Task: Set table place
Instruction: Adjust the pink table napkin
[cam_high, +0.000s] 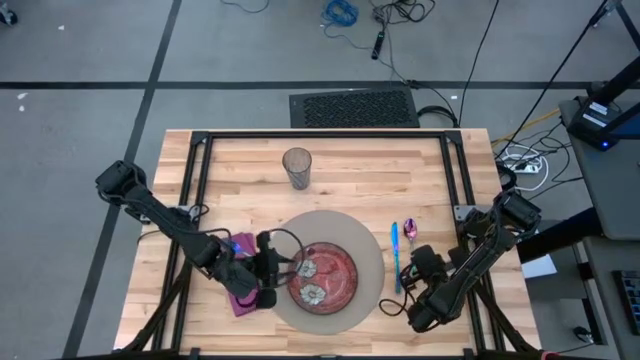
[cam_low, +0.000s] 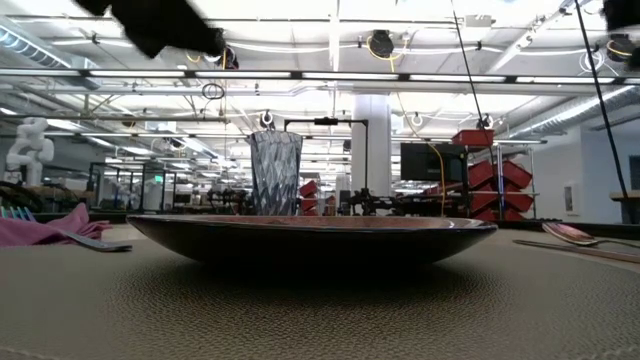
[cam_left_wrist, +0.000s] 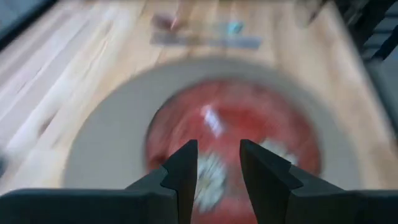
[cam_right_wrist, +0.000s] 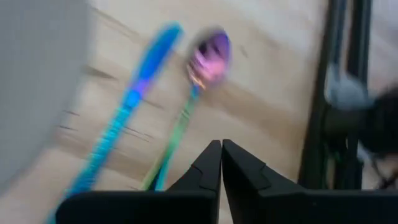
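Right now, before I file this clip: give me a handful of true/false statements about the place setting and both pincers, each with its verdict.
1. The red plate sits on the round mat. True.
2. The glass stands on the plate. False: it stands on bare table, beyond the mat.
3. The right pincer is shut and empty. True.
4. The left pincer grips the plate. False: its fingers stand apart, holding nothing.
5. The blue cutlery piece lies on the napkin. False: it lies on the mat's other side.

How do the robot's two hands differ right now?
The left hand has its fingers parted with nothing between them; the right hand is shut tight. The left hand hovers at the mat's left edge, facing the red plate; the right sits beside the cutlery. Both are dark and empty.
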